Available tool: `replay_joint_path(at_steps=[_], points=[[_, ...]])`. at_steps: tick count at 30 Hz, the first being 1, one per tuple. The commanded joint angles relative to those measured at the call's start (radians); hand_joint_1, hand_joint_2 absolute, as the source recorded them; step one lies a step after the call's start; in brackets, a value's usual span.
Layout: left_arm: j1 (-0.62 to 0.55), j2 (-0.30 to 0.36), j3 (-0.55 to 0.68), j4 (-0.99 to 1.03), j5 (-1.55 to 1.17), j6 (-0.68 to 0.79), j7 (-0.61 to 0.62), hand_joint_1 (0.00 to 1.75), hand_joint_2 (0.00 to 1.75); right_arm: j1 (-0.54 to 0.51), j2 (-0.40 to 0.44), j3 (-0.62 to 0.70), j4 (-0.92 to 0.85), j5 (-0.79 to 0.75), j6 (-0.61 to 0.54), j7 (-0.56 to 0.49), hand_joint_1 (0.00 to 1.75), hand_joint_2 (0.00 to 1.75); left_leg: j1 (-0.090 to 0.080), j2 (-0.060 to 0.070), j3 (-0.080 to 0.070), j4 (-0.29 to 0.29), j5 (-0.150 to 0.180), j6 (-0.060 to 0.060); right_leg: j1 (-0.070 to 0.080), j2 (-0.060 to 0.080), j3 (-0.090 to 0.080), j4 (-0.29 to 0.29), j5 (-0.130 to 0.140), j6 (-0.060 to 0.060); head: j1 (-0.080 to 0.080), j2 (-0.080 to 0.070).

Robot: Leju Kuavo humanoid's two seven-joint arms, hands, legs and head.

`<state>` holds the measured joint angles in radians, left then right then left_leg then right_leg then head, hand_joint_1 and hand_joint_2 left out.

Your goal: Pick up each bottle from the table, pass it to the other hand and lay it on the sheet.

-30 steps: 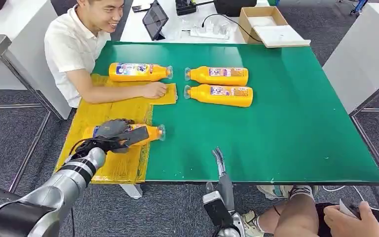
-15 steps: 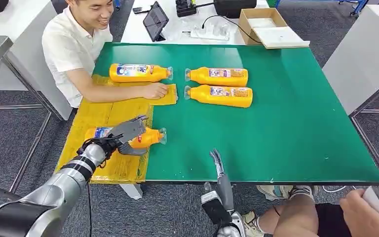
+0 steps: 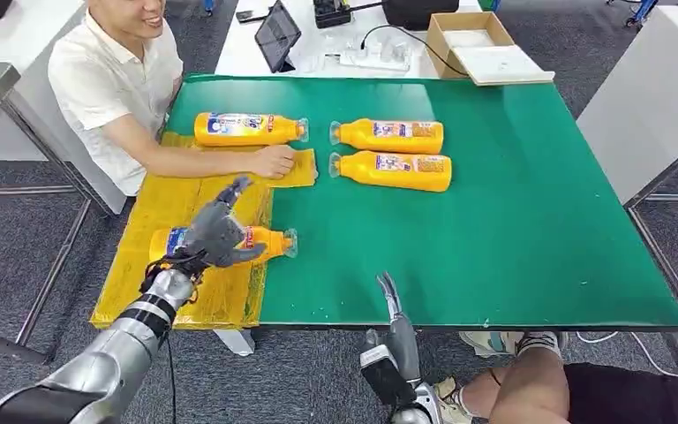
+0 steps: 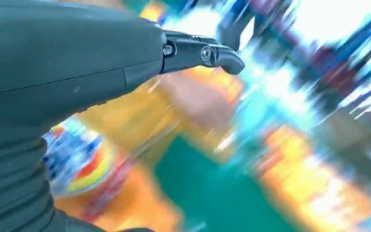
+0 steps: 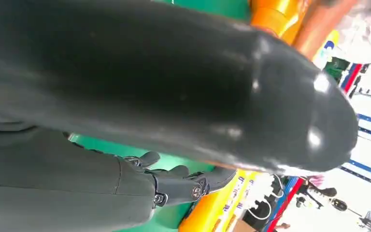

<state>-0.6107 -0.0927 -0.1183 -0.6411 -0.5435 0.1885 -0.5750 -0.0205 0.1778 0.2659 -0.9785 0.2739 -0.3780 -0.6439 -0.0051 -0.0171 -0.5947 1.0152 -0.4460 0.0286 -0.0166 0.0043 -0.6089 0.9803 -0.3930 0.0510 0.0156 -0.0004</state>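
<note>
Bottle (image 3: 229,241) just under left hand (image 3: 214,231)

The table (image 3: 512,221) is showing plain deep green. At its nine o'clock side a crinkled yellow sheet (image 3: 185,199) is lying, glossy. The four bottles (image 3: 393,136) are glowing orange-yellow, each wearing a blue, white and red label. At eleven o'clock a person (image 3: 106,84) is wearing a white shirt. The left hand (image 3: 216,231) is showing dark grey above a silver arm.
</note>
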Motion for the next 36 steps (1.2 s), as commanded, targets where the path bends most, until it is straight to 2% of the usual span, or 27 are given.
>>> replay_joint_path(at_steps=[1,5,7,9,10,11,14,15,17,18,20,23,27,30,32,36], points=[[0.147,-0.03,-0.045,-0.45,0.273,-0.151,0.02,0.0,1.75,0.001,-0.016,0.021,-0.019,0.006,-0.015,0.005,0.0,0.0,0.001,0.001,0.002,0.001,-0.002,-0.002,0.001,0.0,0.002,0.0,-0.002,-0.002,0.0,0.0],[0.146,-0.031,-0.041,-0.444,0.295,-0.159,0.008,0.0,1.75,0.003,-0.018,0.019,-0.025,0.008,-0.019,0.005,0.0,0.0,0.001,0.002,0.0,0.001,-0.002,-0.002,0.001,0.0,0.0,0.0,-0.002,-0.002,0.0,0.0],[0.177,-0.045,-0.04,-0.513,0.389,-0.206,-0.01,0.0,1.75,0.011,-0.028,0.011,-0.061,0.036,-0.07,-0.009,0.0,0.0,0.001,0.002,0.001,0.0,-0.002,-0.002,0.001,0.0,0.001,0.0,-0.002,-0.002,0.0,0.0],[0.242,-0.065,-0.044,-0.626,0.422,-0.178,-0.003,0.0,1.75,0.029,-0.044,-0.014,-0.134,0.057,-0.111,-0.007,0.0,0.0,0.001,0.001,0.0,0.0,-0.002,-0.002,0.001,-0.001,0.0,0.0,-0.002,-0.002,0.0,0.0],[0.275,-0.076,-0.047,-0.668,0.44,-0.148,0.03,0.0,1.75,0.04,-0.053,-0.028,-0.169,0.073,-0.122,0.005,0.0,1.75,0.001,0.001,0.0,0.0,-0.002,-0.002,0.001,0.0,0.0,0.0,-0.002,-0.002,0.0,0.0],[0.323,-0.085,-0.068,-0.714,0.457,-0.114,0.074,0.0,1.75,0.06,-0.064,-0.054,-0.215,0.098,-0.142,0.026,0.0,1.75,0.001,0.002,0.001,0.0,-0.003,-0.002,0.001,0.0,0.001,0.0,-0.003,-0.002,0.0,0.0],[0.448,-0.081,-0.138,-0.814,0.533,-0.141,0.051,0.0,1.75,0.085,-0.11,-0.094,-0.276,0.181,-0.149,0.056,0.0,1.75,-0.001,0.001,0.001,-0.001,-0.002,-0.001,0.0,0.0,0.001,-0.001,-0.003,-0.001,0.0,0.0],[0.495,-0.08,-0.162,-0.845,0.548,-0.139,0.041,0.0,1.75,0.086,-0.14,-0.112,-0.285,0.251,-0.169,0.074,0.0,1.75,-0.001,0.002,0.0,-0.002,-0.002,0.0,-0.001,0.0,0.0,-0.002,-0.002,-0.001,0.0,0.0],[0.533,-0.078,-0.181,-0.864,0.563,-0.124,0.03,0.0,1.75,0.077,-0.182,-0.149,-0.284,0.327,-0.163,0.107,0.0,1.75,-0.001,0.003,0.004,-0.001,-0.005,-0.001,0.0,0.001,0.004,-0.002,-0.004,-0.001,0.0,0.0],[0.541,-0.08,-0.182,-0.864,0.567,-0.115,0.033,0.0,1.75,0.068,-0.2,-0.164,-0.274,0.387,-0.168,0.148,0.0,1.75,-0.001,0.002,0.002,-0.001,-0.004,-0.001,0.0,0.0,0.002,-0.002,-0.003,-0.001,0.0,0.0],[0.539,-0.078,-0.181,-0.859,0.571,-0.107,0.032,0.0,1.75,0.058,-0.214,-0.181,-0.258,0.41,-0.152,0.148,0.0,1.75,-0.001,0.001,0.0,0.0,-0.003,-0.001,0.0,-0.001,0.001,-0.002,-0.004,0.001,0.0,0.0],[0.567,-0.086,-0.169,-0.862,0.554,-0.068,0.049,0.0,1.75,0.003,-0.296,-0.227,-0.223,0.544,-0.174,0.238,0.0,1.75,-0.002,0.001,-0.002,-0.001,-0.003,0.001,-0.001,0.0,-0.002,-0.002,-0.002,0.001,0.0,0.0],[0.576,-0.084,-0.175,-0.86,0.531,-0.047,0.045,0.0,1.75,-0.028,-0.321,-0.259,-0.207,0.556,-0.157,0.244,0.0,1.75,-0.002,0.003,-0.001,0.0,-0.004,0.0,-0.001,0.001,-0.001,-0.002,-0.002,0.001,0.0,0.0],[0.588,-0.084,-0.182,-0.855,0.503,-0.025,0.044,0.0,1.75,-0.135,-0.378,-0.259,-0.081,0.624,-0.087,0.32,0.0,1.75,-0.002,0.002,-0.002,-0.001,-0.003,0.001,-0.001,0.001,-0.002,-0.002,-0.002,0.002,0.0,0.0],[0.582,-0.087,-0.19,-0.838,0.491,-0.015,0.054,0.0,1.75,-0.216,-0.395,-0.251,0.044,0.634,-0.052,0.327,0.0,1.75,-0.002,0.008,0.003,-0.001,-0.005,0.0,0.0,0.006,0.002,-0.003,-0.002,0.001,-0.001,0.0],[0.565,-0.095,-0.203,-0.811,0.437,0.04,0.058,0.0,1.75,-0.301,-0.384,-0.228,0.191,0.669,-0.047,0.344,0.0,1.75,-0.001,0.004,-0.001,-0.001,-0.003,0.001,0.0,0.002,0.0,-0.003,-0.001,0.002,0.0,0.0]])
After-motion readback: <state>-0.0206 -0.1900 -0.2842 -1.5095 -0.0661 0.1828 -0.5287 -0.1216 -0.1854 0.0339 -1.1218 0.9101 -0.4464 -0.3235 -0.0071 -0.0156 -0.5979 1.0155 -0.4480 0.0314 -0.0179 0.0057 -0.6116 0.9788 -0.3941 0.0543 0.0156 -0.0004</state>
